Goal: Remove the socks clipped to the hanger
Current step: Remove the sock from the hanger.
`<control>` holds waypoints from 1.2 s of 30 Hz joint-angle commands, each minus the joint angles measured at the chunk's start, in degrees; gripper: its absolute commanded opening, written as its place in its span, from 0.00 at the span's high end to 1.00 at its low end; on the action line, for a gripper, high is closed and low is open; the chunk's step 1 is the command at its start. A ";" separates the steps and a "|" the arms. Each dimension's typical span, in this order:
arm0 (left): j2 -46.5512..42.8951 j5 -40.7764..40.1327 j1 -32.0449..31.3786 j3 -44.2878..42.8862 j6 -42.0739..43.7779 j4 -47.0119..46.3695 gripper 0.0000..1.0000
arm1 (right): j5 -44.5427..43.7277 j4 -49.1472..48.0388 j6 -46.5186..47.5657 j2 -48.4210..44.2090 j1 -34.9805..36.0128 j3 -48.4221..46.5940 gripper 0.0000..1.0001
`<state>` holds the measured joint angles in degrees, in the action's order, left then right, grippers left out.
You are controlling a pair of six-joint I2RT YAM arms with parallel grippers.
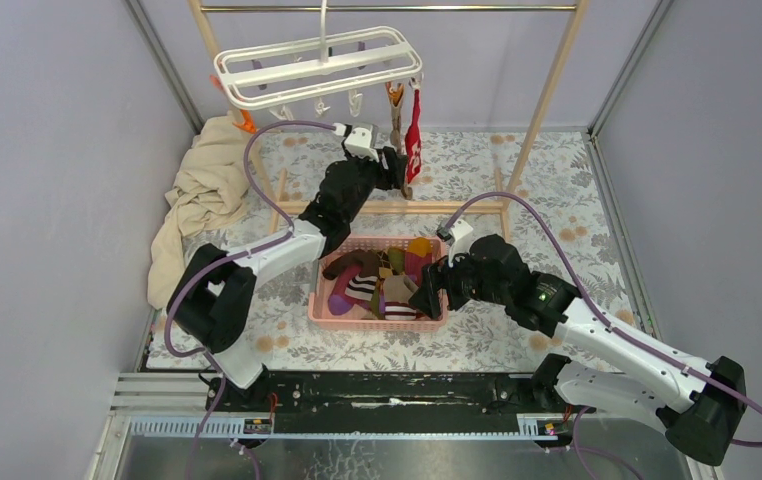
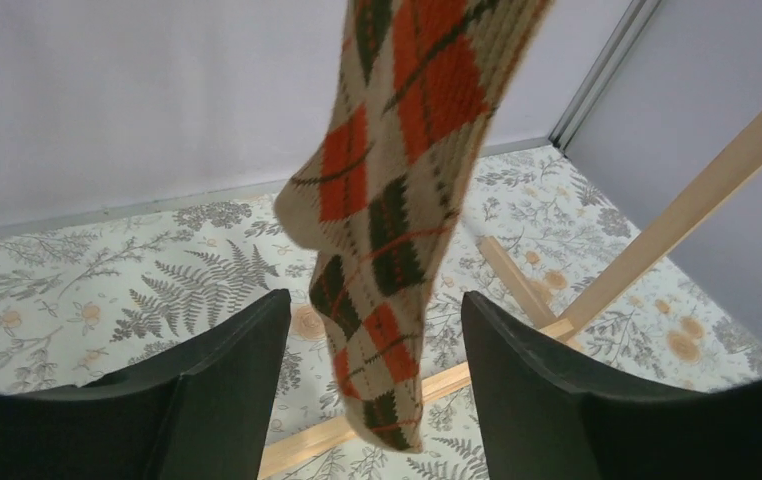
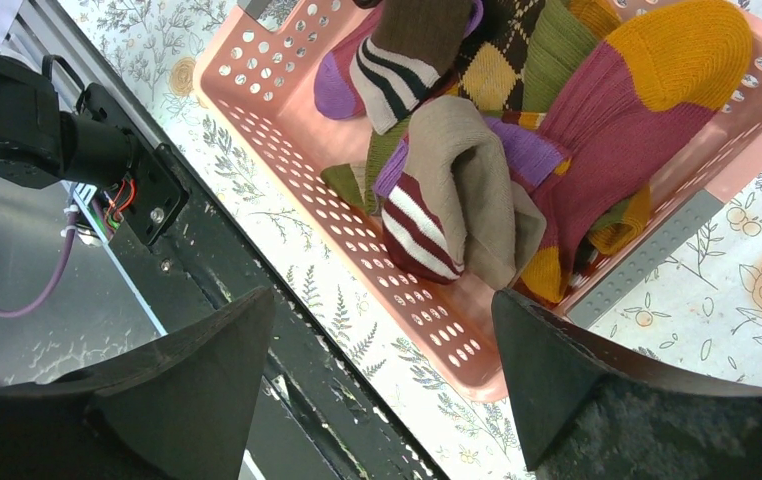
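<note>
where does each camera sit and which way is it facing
Top external: above and behind the bases, looking down at the hanger and pink basket; left arm and right arm show.
Left wrist: on the left arm, facing outward at the hanging argyle sock; open left pincer shows.
Right wrist: on the right arm, facing down into the basket of socks; open right pincer shows.
Shared: top and right wrist both see the basket.

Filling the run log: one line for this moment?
left pincer: open, straddling hanging argyle sock | right pincer: open near pink basket | hanger: red sock also clipped
</note>
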<state>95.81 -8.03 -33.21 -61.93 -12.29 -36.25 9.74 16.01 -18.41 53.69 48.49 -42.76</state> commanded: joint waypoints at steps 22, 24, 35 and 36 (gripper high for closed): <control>4.93 -8.22 -0.01 -5.63 0.56 -8.02 0.31 | 0.16 -1.21 0.47 -2.13 -0.76 1.94 0.13; 5.88 -7.55 0.03 -6.90 0.65 -8.04 0.49 | 0.18 -0.99 0.73 -2.34 -0.85 2.13 0.13; 2.49 -1.78 -0.13 -4.25 -0.65 -11.12 0.86 | 0.63 -0.98 1.37 -2.54 -1.47 2.42 0.12; 1.89 -1.55 -0.18 -3.58 -0.83 -11.52 0.87 | 0.67 -1.10 1.28 -2.54 -1.48 2.49 0.12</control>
<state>101.69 -11.25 -33.32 -67.44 -13.02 -40.82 10.07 16.05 -17.80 52.21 47.55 -40.40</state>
